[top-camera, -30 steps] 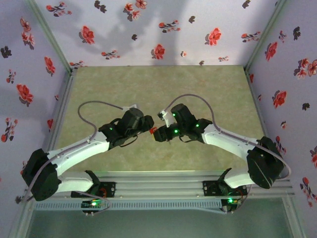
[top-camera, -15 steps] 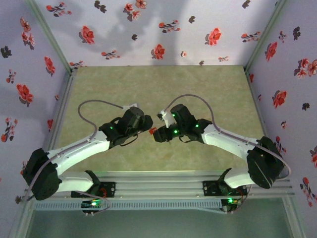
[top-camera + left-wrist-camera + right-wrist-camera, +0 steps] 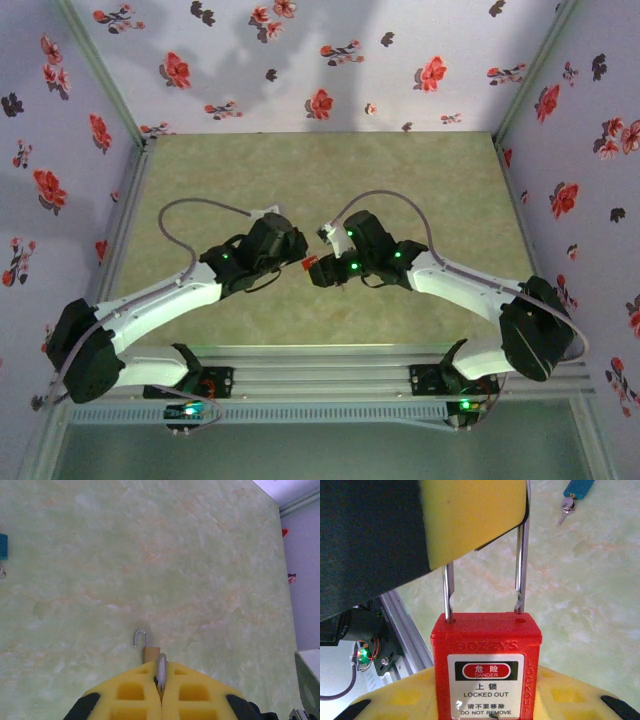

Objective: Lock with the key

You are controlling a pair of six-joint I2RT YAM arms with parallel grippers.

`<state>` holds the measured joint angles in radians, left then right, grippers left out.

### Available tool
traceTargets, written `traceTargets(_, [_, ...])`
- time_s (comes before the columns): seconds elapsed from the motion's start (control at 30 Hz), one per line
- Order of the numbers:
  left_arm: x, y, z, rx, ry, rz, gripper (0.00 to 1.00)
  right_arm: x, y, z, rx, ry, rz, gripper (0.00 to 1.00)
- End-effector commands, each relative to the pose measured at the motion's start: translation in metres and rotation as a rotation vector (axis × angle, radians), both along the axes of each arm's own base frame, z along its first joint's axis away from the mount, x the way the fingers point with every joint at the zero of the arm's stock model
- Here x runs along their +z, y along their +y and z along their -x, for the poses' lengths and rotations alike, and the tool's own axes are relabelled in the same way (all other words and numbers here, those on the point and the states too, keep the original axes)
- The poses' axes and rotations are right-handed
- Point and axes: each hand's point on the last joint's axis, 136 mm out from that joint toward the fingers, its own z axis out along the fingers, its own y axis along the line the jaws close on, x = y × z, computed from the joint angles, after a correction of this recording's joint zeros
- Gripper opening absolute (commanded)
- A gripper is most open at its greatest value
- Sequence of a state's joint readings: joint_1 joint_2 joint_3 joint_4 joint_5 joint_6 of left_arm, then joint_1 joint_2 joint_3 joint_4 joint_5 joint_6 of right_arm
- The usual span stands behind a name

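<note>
Both arms bend inward, wrists meeting at the red plastic padlock [image 3: 486,645]. The right gripper [image 3: 487,707] pinches its body, and the left gripper [image 3: 161,677] is pressed together on its steel shackle [image 3: 520,560].

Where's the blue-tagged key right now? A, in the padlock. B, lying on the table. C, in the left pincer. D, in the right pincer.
B: the blue-tagged key lies on the table, apart from the red padlock.
</note>
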<state>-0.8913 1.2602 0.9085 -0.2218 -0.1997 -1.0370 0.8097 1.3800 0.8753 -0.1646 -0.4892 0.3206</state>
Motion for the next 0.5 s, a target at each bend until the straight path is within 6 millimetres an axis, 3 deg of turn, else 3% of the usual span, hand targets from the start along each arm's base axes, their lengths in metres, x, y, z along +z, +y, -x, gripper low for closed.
traceTargets(0.0, [0.009,-0.006,0.000,-0.032,-0.048,-0.040,0.00,0.009,0.001,0.004,0.030,-0.034,-0.010,0.00])
traceTargets(0.2, [0.000,0.004,-0.001,0.062,-0.027,0.011,0.00,0.008,0.001,0.004,0.028,-0.039,-0.001,0.00])
traceTargets(0.47, [0.015,-0.008,-0.001,-0.001,-0.128,0.008,0.00,0.007,0.000,0.003,0.021,-0.045,0.001,0.00])
